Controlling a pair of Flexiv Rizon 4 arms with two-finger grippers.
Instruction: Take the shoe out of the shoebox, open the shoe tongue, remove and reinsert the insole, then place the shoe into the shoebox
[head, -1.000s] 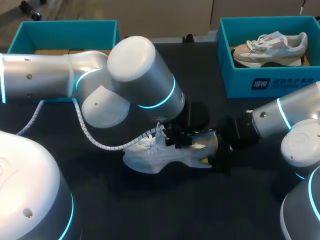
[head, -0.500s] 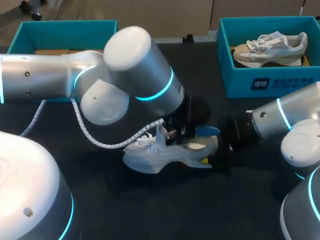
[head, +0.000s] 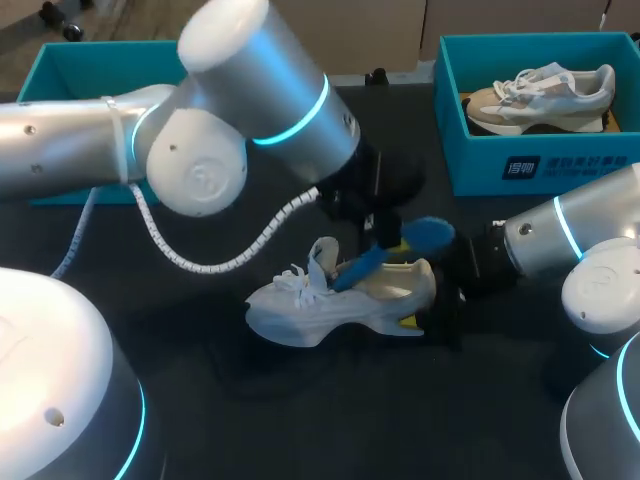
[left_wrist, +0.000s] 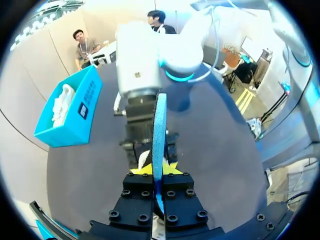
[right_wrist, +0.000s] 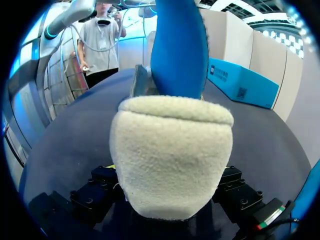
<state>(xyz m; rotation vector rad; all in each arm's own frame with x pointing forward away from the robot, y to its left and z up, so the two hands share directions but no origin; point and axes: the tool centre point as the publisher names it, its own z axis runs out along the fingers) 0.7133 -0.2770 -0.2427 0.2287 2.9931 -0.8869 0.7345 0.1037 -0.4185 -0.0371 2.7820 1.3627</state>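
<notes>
— Where is the shoe (head: 330, 305) seen?
— On the table (head: 300, 420), resting on its sole. Its heel is clamped by the right gripper (head: 425, 300). The right wrist view is filled by that heel, and the fingers show on both sides of it.
— And the insole (head: 385, 258)?
— It is slanted up out of the shoe's opening. It is pinched edge-on between the left gripper's (left_wrist: 154, 170) yellow tips, which is shown plainly only by the left wrist view.

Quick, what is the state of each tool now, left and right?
Left tool: closed on the blue insole.
Right tool: closed on the heel of the white shoe.
</notes>
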